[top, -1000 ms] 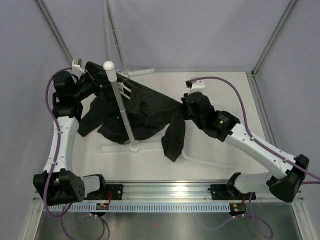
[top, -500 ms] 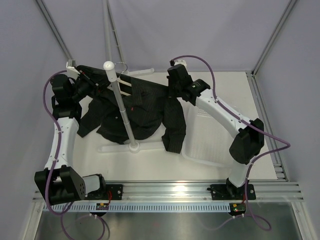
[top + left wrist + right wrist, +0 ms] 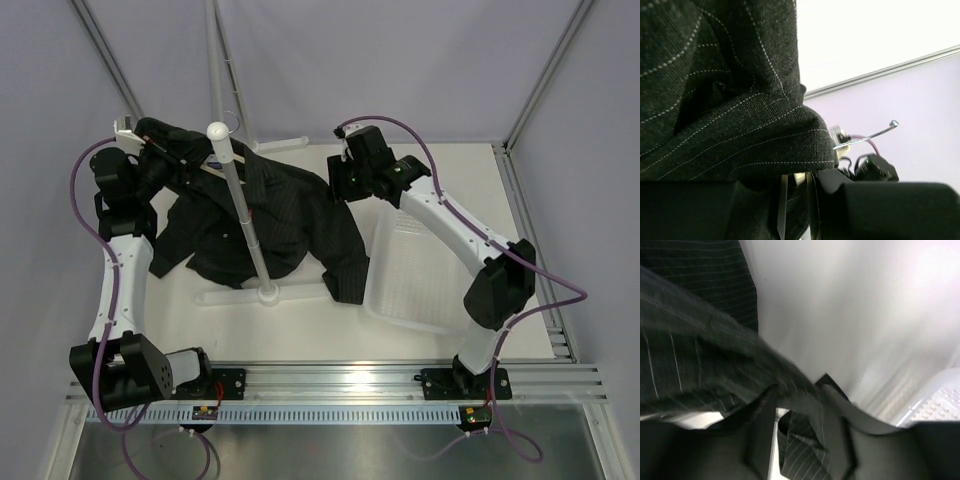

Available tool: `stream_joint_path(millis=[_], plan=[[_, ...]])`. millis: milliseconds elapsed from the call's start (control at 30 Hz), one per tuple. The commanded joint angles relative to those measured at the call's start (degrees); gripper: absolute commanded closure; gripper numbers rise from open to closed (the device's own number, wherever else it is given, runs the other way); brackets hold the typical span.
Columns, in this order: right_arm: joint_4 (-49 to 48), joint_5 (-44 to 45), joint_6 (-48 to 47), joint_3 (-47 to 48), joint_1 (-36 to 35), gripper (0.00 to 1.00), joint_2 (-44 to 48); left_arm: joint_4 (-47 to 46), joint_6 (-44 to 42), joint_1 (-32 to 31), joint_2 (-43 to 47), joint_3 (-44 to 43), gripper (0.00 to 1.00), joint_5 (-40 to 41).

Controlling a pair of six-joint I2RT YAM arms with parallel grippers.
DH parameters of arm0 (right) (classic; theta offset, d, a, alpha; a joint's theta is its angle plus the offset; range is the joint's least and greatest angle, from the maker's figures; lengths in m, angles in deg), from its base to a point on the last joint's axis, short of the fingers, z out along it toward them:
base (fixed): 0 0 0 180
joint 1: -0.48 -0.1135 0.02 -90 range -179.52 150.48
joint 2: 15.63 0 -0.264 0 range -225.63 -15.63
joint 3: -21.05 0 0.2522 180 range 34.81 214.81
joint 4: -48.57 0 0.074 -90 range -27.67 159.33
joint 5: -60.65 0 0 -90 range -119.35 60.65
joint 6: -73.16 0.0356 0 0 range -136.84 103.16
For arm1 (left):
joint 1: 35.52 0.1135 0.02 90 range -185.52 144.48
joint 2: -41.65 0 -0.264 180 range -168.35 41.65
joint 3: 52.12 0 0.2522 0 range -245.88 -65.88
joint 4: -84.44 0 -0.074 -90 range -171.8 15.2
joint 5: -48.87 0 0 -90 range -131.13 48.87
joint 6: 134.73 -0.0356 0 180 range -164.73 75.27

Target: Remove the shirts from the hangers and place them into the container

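Observation:
The black pinstriped shirt [image 3: 290, 215] hangs on the cream hanger [image 3: 207, 166], its lower part and a sleeve lying on the table. My left gripper [image 3: 185, 158] is shut on the hanger's left end through the cloth. In the left wrist view a cream bit [image 3: 800, 176] shows between the narrow jaws of that gripper [image 3: 796, 200], with the silver hook [image 3: 865, 137] beyond. My right gripper [image 3: 338, 187] is at the shirt's right shoulder. Its fingers [image 3: 800, 395] stand apart, a fold of shirt [image 3: 690, 355] lying across the gap, blurred. The container [image 3: 425, 275] sits on the table to the right.
The grey rack pole [image 3: 245, 215] with a white knob rises in front of the shirt from a round base [image 3: 268, 293]. Thin metal frame posts [image 3: 215, 60] stand at the back. The container's corner [image 3: 940, 400] shows below the right gripper.
The right arm moved a little left and back, and lower, at the shirt's right shoulder, and its jaws opened. The left gripper lifted the hanger end slightly up and left.

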Motion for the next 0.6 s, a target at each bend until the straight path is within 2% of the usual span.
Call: stream_joint_path(millis=[0, 67, 167, 233, 367, 567], plan=[[0.8, -0.9, -4.2, -4.1, 0.7, 0.43, 9.4, -3.3, -1.8, 0.6, 1.3, -4.7, 1.00, 3.1], [-1.9, -2.7, -6.2, -6.8, 0.5, 0.39, 14.9, -3.2, -2.0, 0.6, 1.2, -4.7, 1.00, 3.4], [-3.8, -13.4, -9.3, -9.7, 0.2, 0.38, 19.7, -3.2, -2.3, 0.6, 1.2, -4.7, 1.00, 3.4], [-5.1, -16.5, -12.3, -10.0, -0.5, 0.35, 21.1, -2.8, -2.2, 0.5, 1.2, -4.6, 1.00, 3.4], [-6.4, -23.3, -15.6, -7.5, -1.7, 0.32, 20.5, -3.0, -1.8, 0.5, 1.8, -4.3, 1.00, 3.2], [-7.9, -27.7, -18.3, -4.3, -1.9, 0.29, 16.0, -4.6, 0.1, 0.5, 2.0, -3.5, 1.00, 1.6]])
